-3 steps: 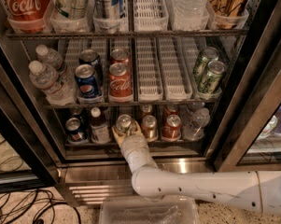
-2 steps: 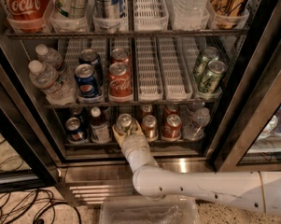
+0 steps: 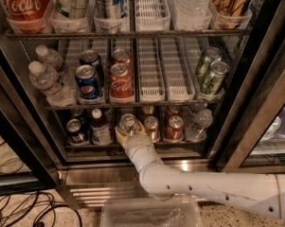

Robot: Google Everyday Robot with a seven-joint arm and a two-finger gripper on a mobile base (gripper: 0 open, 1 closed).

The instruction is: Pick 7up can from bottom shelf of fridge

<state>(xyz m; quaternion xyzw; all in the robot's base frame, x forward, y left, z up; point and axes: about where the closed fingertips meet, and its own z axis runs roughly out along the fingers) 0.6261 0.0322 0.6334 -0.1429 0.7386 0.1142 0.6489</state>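
The 7up can (image 3: 128,122) stands at the front of the bottom shelf (image 3: 180,150), just left of centre in the frame, inside the fridge (image 3: 255,103). Your gripper (image 3: 130,129) comes in from the lower right and is clamped on it, one finger on each side. A white-capped bottle (image 3: 100,126) crowds it just to the left, and a reddish can (image 3: 151,127) just to the right. The rack above (image 3: 151,103) hangs close overhead.
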